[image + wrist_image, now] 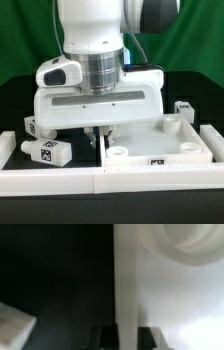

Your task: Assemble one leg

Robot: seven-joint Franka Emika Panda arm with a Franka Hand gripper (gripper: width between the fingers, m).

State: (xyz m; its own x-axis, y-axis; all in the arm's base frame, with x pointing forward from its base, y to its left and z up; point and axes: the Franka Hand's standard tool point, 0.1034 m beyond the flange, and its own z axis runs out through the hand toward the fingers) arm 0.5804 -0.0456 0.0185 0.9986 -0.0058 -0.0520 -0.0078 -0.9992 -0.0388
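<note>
My gripper (pixel 100 136) reaches down at the left edge of the large white tabletop panel (pixel 165 140). In the wrist view the two dark fingers (pixel 105 337) stand on either side of the panel's raised rim (pixel 125 286) and press on it, so the gripper (pixel 126 337) is shut on the rim. One leg (pixel 46 151), a chunky white peg with tag stickers, lies at the front on the exterior view's left. A second leg (pixel 32 126) lies behind it. A third leg (pixel 184 108) lies past the panel on the exterior view's right. A leg's corner (pixel 12 326) shows in the wrist view.
A low white wall (pixel 60 178) runs along the table's front and turns back at both ends. The panel has round screw sockets (pixel 118 152), one of them blurred in the wrist view (pixel 192 241). The table is black, with a green backdrop behind.
</note>
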